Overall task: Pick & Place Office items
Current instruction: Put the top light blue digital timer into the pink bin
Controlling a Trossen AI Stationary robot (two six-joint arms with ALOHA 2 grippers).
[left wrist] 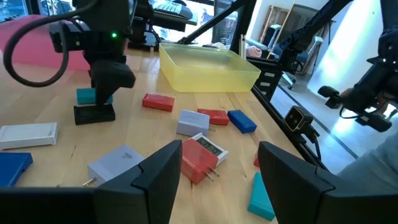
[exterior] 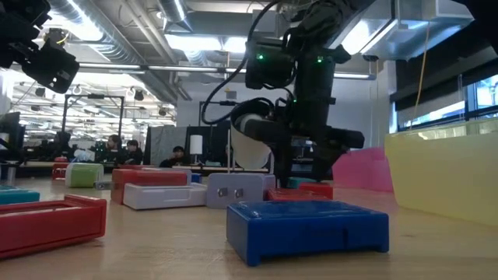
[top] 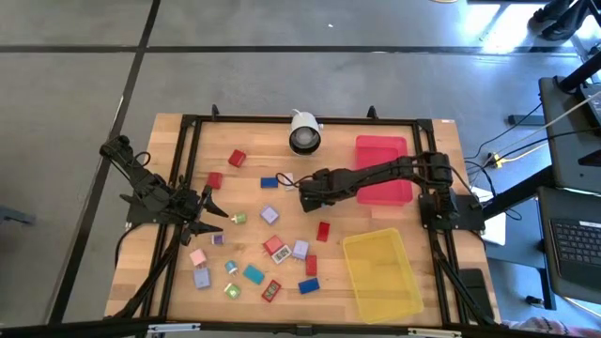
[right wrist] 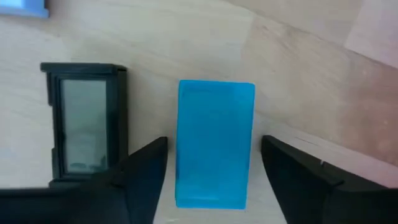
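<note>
The right end effector (right wrist: 211,171) straddles, spread, a stiff, probably light teal block (right wrist: 215,143); pinch its long sides.

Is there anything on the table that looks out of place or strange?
Yes, one thing: a white round camera stands on the wooden table at its far edge, among the scattered small coloured office blocks. It is not one of them. Both the red tray and the yellow tray lie empty.
</note>
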